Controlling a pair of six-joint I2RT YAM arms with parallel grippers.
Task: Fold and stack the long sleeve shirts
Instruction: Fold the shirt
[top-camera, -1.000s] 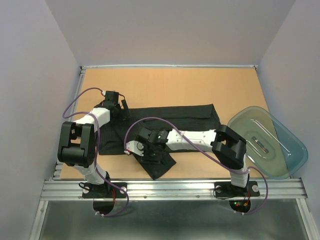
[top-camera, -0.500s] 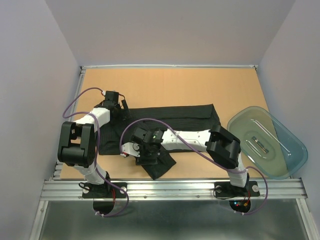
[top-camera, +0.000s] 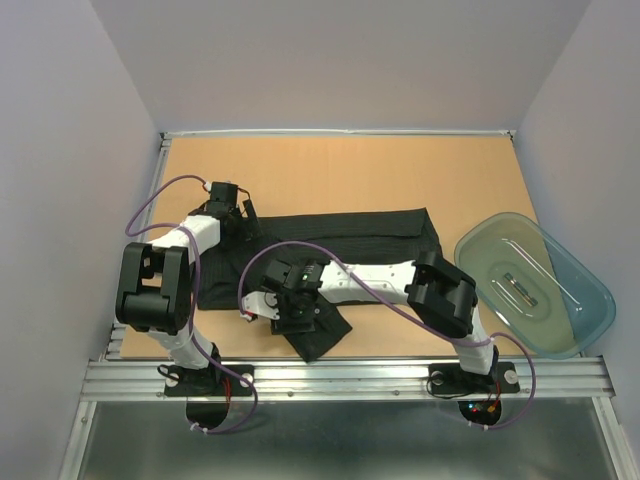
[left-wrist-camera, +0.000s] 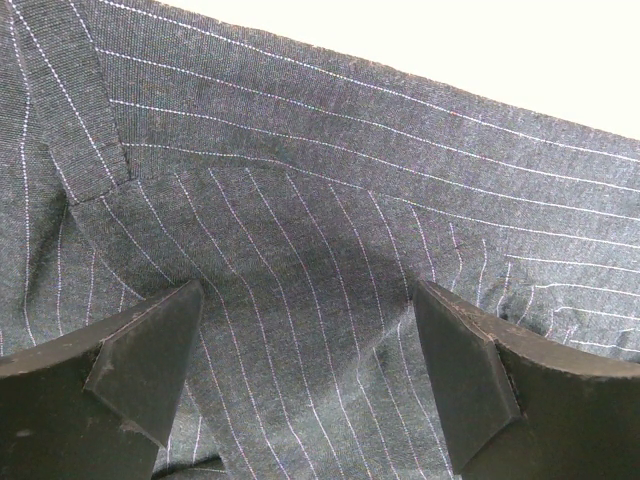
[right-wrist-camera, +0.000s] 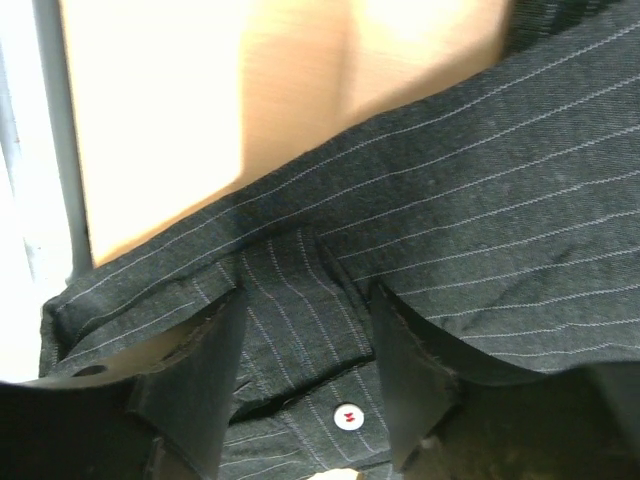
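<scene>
While shirt (top-camera: 340, 232) lies on table (top-camera: 350, 170), left pincer (left-wrist-camera: 305, 330) wide above it; right pincer (right-wrist-camera: 308, 305) part-open, straddling cuff (right-wrist-camera: 300, 355).

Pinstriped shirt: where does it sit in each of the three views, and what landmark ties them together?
Top external: the black pinstriped shirt lies across the middle of the tan table top, one sleeve end pointing toward the near edge.
Left wrist: it fills nearly the whole frame.
Right wrist: it covers the lower and right parts, with a white button near the bottom.
Shared landmark: the tan table top, at the upper right in left wrist and the upper left in right wrist.
</scene>
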